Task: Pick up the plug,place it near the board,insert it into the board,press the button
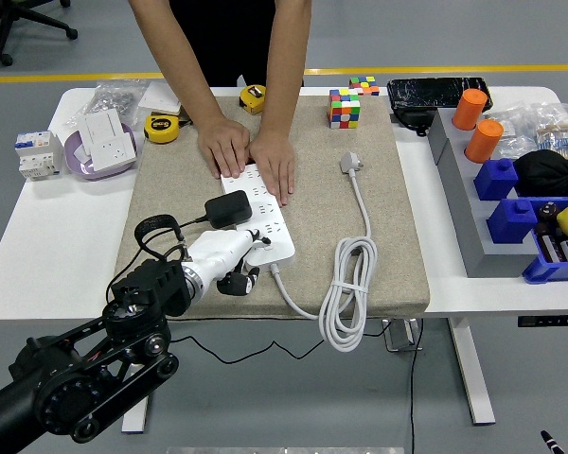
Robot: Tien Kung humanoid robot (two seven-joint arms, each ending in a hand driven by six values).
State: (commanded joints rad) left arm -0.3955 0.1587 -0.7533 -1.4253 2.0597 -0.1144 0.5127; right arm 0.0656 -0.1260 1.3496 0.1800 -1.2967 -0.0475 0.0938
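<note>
- The white table (47,236) filled most of the head view, with a beige mat (379,218) spread across its middle.
- A person stood at the far side and pressed both hands flat on the far end of the board: one hand (223,147) on its left corner, the other hand (275,165) just beside it.
- The robot's left arm (85,369) came in from the lower left corner, black and jointed, reaching over the near edge of the mat.
- The white board (262,216), a power strip, lay at a slant on the mat, its near end towards the robot.
- A coiled white cable (346,284) lay on the mat to the right of the board, ending in a free grey plug head (350,163) farther back.
- The left hand (229,263), white-shelled with dark fingers, rested at the near end of the board. One finger reached out onto the top of the board's near end, and I cannot tell whether the fingers gripped anything.
- The black plug (228,210), a block-shaped adapter, sat on the board's left side, just beyond the left hand, with its black cord looping off to the left.
- A colour cube (345,108) stood on the far part of the mat, well apart from the board.
</note>
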